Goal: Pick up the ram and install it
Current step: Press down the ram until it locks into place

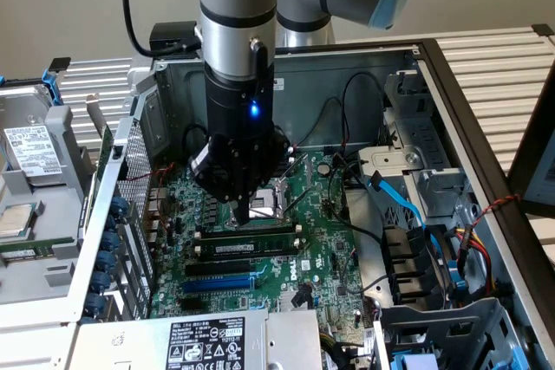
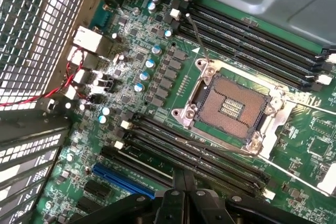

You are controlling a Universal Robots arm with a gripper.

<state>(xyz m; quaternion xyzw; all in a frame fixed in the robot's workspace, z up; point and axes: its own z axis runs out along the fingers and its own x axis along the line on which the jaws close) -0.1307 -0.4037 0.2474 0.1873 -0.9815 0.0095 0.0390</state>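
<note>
As the end effector stands: the black two-fingered gripper point(image 1: 247, 217) is shut, with its narrow fingertips brought together and nothing seen held between them.
Gripper position: it is pointed straight down over the row of long black memory slots point(image 1: 243, 267), at the edge of the square metal processor socket point(image 1: 264, 201).
Ram: the long thin green circuit-board stick with a white label strip point(image 1: 245, 249) is seen standing on edge along one of those slots, between the gripper and the blue expansion slot point(image 1: 221, 284).
Ram relative to gripper: it lies well below the fingertips, on the side away from the socket; it is not touched.
Seating: it is judged to be in its slot, but whether it is fully latched cannot be seen.
Risk, socket: the exposed contacts of the socket could be bent if the closed tips are lowered that way.
Risk, ram: a tilted or half-seated stick could result from pressure applied off its centre.
Risk, board: the green motherboard point(image 1: 321, 249) could be flexed by too hard a push.
</note>
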